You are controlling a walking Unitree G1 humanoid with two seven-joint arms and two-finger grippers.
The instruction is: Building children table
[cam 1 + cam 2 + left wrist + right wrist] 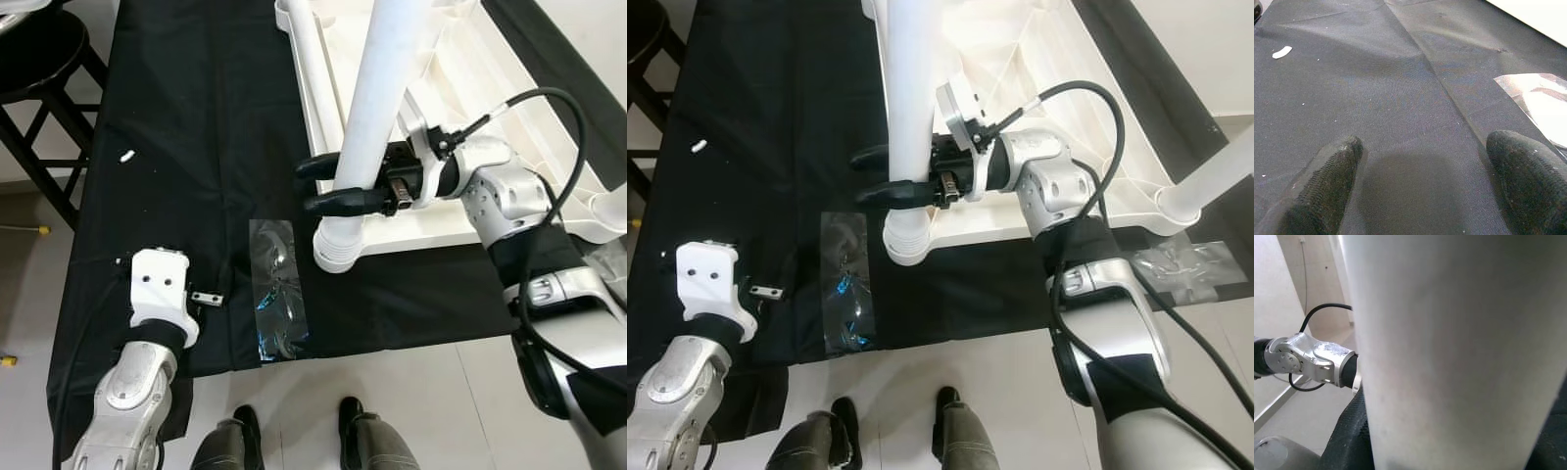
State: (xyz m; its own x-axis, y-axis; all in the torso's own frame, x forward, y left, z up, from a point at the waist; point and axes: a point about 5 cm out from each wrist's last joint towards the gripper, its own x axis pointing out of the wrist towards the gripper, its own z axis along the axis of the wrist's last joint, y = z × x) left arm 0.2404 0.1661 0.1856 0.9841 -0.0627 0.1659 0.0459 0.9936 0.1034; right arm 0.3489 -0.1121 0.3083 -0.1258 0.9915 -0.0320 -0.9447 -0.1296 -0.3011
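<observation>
A white tube table leg (pixel 377 108) stands tilted, its ribbed lower end (pixel 338 250) at the near edge of the upturned white tabletop (pixel 446 220). My right gripper (pixel 328 186) is shut on the leg just above that end, one black finger on each side. In the right wrist view the leg (pixel 1459 347) sits right against the camera. My left gripper (pixel 1425 181) hangs open low over the black cloth (pixel 186 117), its fingertips (pixel 1327 188) wide apart and empty.
A clear plastic bag lies on the cloth near my left wrist. A white scrap (pixel 126 155) lies farther back. A black stool (pixel 39 69) stands at the far left. Another leg (pixel 1215 176) rises at the right.
</observation>
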